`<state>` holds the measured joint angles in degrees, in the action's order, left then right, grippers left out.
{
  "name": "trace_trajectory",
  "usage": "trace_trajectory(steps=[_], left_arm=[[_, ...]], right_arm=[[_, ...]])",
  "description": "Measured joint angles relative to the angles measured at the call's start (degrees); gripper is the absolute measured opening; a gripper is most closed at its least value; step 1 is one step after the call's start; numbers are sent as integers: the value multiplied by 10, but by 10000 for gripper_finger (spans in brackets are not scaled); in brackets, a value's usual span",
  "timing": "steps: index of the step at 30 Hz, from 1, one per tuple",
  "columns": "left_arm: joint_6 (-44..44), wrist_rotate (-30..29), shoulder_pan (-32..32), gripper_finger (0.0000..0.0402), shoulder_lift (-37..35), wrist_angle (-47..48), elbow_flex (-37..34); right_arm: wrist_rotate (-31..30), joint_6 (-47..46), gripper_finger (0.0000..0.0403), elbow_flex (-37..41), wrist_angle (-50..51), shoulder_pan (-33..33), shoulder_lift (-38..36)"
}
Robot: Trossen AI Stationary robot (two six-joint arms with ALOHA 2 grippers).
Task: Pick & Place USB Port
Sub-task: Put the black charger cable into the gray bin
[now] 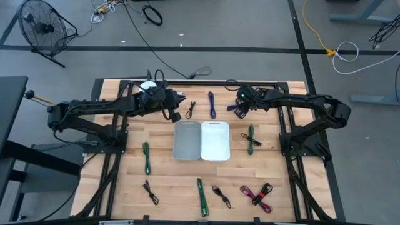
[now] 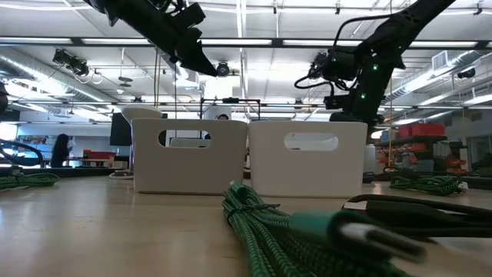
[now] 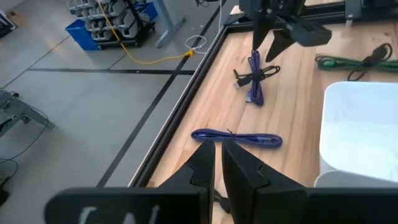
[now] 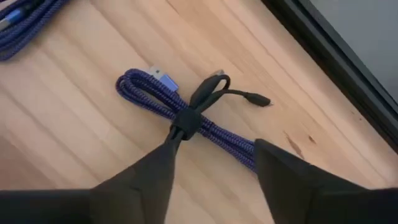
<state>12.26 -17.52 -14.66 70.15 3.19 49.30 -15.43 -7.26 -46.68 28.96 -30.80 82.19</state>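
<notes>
A purple braided USB cable bundle [image 4: 186, 118], crossed by a black cable bundle, lies flat on the wooden table at the far right of centre [image 1: 236, 110]. My right gripper [image 4: 217, 149] hangs just above it, open, pointing steeply down, one finger on each side of the black bundle's end; I cannot see it touching. My left gripper [image 3: 217, 158] is shut on nothing and hovers by the far edge of the grey bin [image 1: 187, 140]. A white bin [image 1: 215, 140] stands beside the grey one.
Another purple cable [image 1: 212, 104] and a black one [image 1: 190, 109] lie between the grippers. Green cables [image 1: 251, 139] [image 1: 146, 156] flank the bins. Near the front edge lie a green cable [image 1: 202, 197], black ones [image 1: 150, 192] and a pink bundle [image 1: 256, 194].
</notes>
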Motion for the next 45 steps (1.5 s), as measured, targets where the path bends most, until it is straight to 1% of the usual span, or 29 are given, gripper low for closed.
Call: trace_trajectory(steps=[2, 5, 10, 17, 26, 28, 30, 32, 35, 36, 40, 45], left_arm=[[0, 0, 2, 35, 0, 0, 0], [-1, 0, 5, 35, 0, 0, 0], [-1, 1, 8, 35, 0, 0, 0], [-1, 1, 8, 35, 0, 0, 0], [-1, 0, 8, 35, 0, 0, 0], [-1, 0, 8, 35, 0, 0, 0], [-1, 0, 7, 35, 0, 0, 0], [-1, 0, 7, 35, 0, 0, 0], [-1, 0, 7, 35, 0, 0, 0], [-2, 0, 7, 35, 0, 0, 0], [-13, 0, 7, 35, 0, 0, 0], [-16, 2, 7, 35, 0, 0, 0]], right_arm=[[0, -2, 247, 0, -1, 0, 0], [1, -30, 271, 0, -13, 0, 0], [1, -46, 291, 0, -32, 3, 12], [29, -58, 286, 0, -53, 3, 52], [30, -58, 270, 0, -69, 3, 97], [30, -56, 252, 0, -69, 3, 103], [34, -53, 217, 0, -67, 3, 104], [43, -53, 163, 0, -67, 2, 103], [47, -46, 48, -1, -65, 2, 96], [49, -40, 26, -2, -65, 2, 94], [51, -34, 13, -22, -36, 0, 89], [19, -13, 6, -71, 19, -1, 89]])
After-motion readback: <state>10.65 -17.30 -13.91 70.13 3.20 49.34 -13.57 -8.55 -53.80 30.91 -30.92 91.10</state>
